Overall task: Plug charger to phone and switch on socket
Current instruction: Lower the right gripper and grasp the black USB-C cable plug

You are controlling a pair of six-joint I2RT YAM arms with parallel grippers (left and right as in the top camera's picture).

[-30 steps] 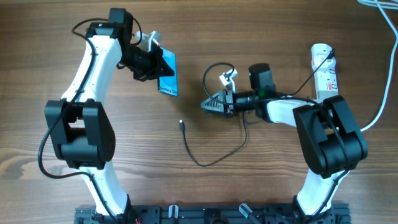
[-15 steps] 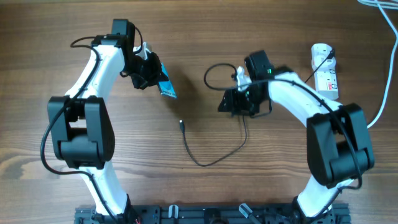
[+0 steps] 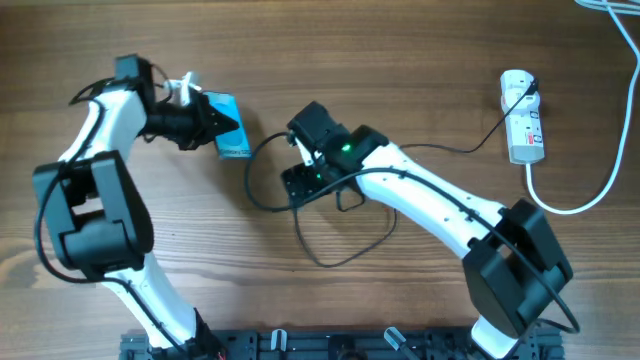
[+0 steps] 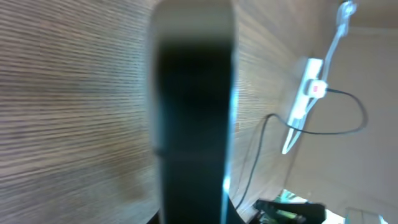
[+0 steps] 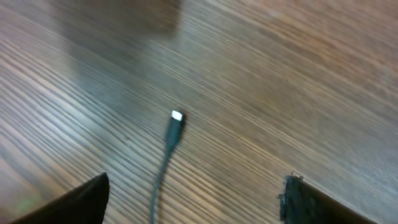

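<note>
Phone [image 3: 232, 128] sits clamped in the left gripper [image 3: 212, 122] overhead; the right gripper [image 3: 302, 185] hovers over the charger [image 3: 340, 258], with the socket [image 3: 523, 118] well apart at the far right. Left wrist: the phone is a dark blur at centre. Right wrist: the jaws stand wide apart, with the plug tip [image 5: 176, 116] lying on the table [image 5: 298, 74] between them.

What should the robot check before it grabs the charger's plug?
1. Left end effector grips the phone: ok.
2. Right end effector is open: ok.
3. The plug tip lies free on the table, just ahead of it: ok.
4. The plug tip is gripped: not ok.
5. The charger runs to the socket: ok.
6. The socket is switched on: cannot tell.
</note>
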